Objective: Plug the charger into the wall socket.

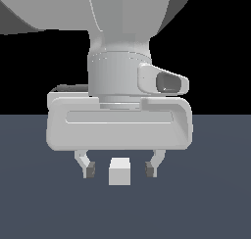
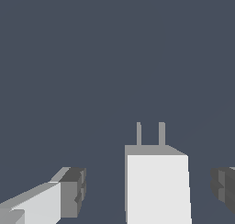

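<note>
item one: the pale grey two-fingered parallel gripper (image 1: pixel 119 168) of the panda arm, hanging straight down over the floor, jaws spread wide with dark pads on the fingertips (image 1: pixel 89 170); it holds nothing, and a clear gap shows on each side between pad and block. item two: the charger (image 1: pixel 119 172), a small plain white-grey cube-like block, sitting on the flat slate-blue floor (image 1: pixel 39 208) between the two fingers, narrower than the opening, touched by neither. judged purpose of this arrangement: the fingers straddle the block so that closing them would pinch its two flat sides, which reads as the approach to a grasp, the first step of the task, with carrying and insertion not yet done. whether the fingertips are low enough for a sound grip cannot be told for sure; in the exterior view they reach about to the block's upper half. item three, notes by view: the exterior view gives the whole hand, its broad body and the wrist above, and shows the block roughly centred in the opening, yet it presents the block as a featureless cube. the wrist view alone shows two thin grey prongs (image 2: pixel 150 133) standing out of the block's far face, pointing away from the camera along the floor, which fixes the plug's heading. item four: the wall socket appears in neither view.
</note>
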{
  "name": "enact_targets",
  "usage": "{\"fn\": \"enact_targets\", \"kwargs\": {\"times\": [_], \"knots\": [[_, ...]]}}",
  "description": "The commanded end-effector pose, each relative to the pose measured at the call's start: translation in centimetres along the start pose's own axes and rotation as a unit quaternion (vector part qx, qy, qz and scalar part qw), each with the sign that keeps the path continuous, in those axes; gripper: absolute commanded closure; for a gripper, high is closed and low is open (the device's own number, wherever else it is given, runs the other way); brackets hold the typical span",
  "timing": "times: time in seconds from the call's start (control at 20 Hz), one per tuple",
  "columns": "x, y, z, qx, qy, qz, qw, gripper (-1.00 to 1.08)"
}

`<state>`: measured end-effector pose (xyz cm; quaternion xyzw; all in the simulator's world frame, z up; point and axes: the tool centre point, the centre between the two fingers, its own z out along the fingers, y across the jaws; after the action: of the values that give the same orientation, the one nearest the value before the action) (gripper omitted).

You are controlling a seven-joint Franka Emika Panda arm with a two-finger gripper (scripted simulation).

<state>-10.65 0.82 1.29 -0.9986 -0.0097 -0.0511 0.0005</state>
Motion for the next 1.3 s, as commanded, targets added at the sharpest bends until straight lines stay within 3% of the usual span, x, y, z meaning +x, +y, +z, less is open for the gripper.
{"fn": "enact_targets", "kwargs": {"times": [0.0,0.7,1.25], "knots": [[0.0,0.0,0.1,0.0,0.001,0.0,1.0,1.08],[0.4,0.2,-0.1,0.0,0.0,-0.002,1.0,1.08],[4.9,2.2,-2.9,0.002,0.001,-0.026,0.9997,1.08]]}}
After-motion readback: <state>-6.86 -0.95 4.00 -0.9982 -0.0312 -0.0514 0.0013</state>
